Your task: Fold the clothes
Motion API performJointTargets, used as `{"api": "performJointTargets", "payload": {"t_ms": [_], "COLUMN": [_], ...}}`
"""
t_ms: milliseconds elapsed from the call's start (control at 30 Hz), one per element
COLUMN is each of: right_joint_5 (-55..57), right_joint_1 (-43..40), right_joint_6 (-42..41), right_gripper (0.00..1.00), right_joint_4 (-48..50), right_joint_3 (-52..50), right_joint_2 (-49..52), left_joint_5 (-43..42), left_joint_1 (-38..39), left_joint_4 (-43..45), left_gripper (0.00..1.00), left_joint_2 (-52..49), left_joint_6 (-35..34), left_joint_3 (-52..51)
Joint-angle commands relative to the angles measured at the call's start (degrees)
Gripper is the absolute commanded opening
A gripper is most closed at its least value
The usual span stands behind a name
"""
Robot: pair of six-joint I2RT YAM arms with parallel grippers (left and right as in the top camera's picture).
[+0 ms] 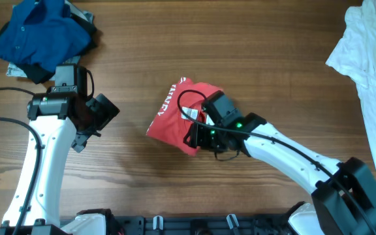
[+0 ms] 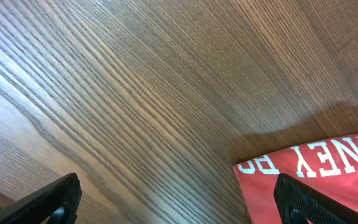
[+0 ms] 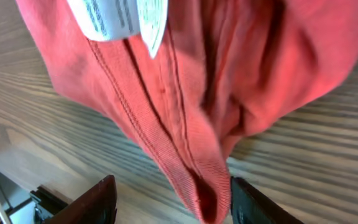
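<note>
Red T-shirt [image 1: 175, 116] bunched mid-way across the table [image 1: 129, 176], my right gripper [image 3: 173, 200] over it, jaws apart with the ribbed collar [image 3: 185, 155] between them, my left gripper [image 2: 179, 206] raised to the left of its lettered edge, jaws wide apart, blue collared shirt [image 1: 41, 32] far left, white garment [image 1: 371, 65] along the right edge.

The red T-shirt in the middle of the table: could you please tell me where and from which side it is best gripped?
Grip the red T-shirt at its ribbed neck seam, below the white label, from the right: it bunches into a thick raised fold, and the open right claw straddles it.
</note>
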State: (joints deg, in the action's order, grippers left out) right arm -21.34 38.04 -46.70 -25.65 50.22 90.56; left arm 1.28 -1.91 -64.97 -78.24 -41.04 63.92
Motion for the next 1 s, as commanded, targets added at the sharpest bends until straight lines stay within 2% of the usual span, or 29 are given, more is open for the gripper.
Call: {"api": "performJointTargets", "payload": {"t_ms": [0, 100, 267, 300, 333, 500, 600, 633, 700, 800, 933, 967], "right_joint_5": [2.25, 2.03, 3.98, 3.98, 3.91, 3.76, 6.78, 6.32, 6.36, 8.24, 11.61, 14.03], "right_joint_1": [0.42, 0.42, 0.42, 0.42, 0.42, 0.42, 0.42, 0.42, 0.42, 0.42, 0.35, 0.35], "right_joint_6": [-2.93, -2.91, -4.20, -4.50, -4.50, -4.52, -6.23, -6.01, -6.01, -6.25, -6.21, -6.23], "right_gripper": [0.57, 0.52, 0.19, 0.09, 0.04, 0.04, 0.04, 0.11, 0.05, 0.05, 0.18, 0.32], "right_joint_4": [0.15, 3.15, 4.44, 3.98, 3.74, -0.37, -10.64, -12.17, -13.79, -16.96, -18.25, -19.58], "right_joint_3": [-1.33, -2.73, -2.71, -2.71, -2.67, -2.45, -2.45, -2.56, -2.73, -2.71, -1.60, -0.63], "right_joint_2": [1.16, 3.98, 4.11, 4.04, 4.04, -1.25, -8.46, -8.59, -8.52, -8.50, -10.25, -11.65], "left_joint_5": [0.98, 0.98, 1.18, 1.33, 1.40, 1.40, 1.40, 1.40, 1.38, 1.40, 1.40, 1.42], "left_joint_1": [-0.28, -0.28, -0.28, -0.28, -0.28, -0.28, -0.28, -0.28, -0.28, -0.28, -0.28, -0.28], "left_joint_4": [-0.09, -0.07, -0.04, -0.07, -0.07, -0.04, 0.00, 0.48, 0.63, 0.63, 0.63, 0.61], "left_gripper": [1.00, 1.00, 1.00, 1.00, 1.00, 1.00, 1.00, 1.00, 1.00, 1.00, 1.00, 1.00], "left_joint_2": [-0.44, -0.44, -0.44, -0.44, -0.44, -0.44, -0.44, -0.44, -0.44, -0.44, -0.44, -0.44], "left_joint_6": [0.31, 0.31, 0.28, 0.31, 0.31, 0.31, 0.28, 0.26, 0.28, 0.28, 0.31, 0.31], "left_joint_3": [-0.17, -0.17, -0.17, -0.17, -0.17, -0.17, -0.17, -0.17, -0.17, -0.17, -0.17, -0.17]}}
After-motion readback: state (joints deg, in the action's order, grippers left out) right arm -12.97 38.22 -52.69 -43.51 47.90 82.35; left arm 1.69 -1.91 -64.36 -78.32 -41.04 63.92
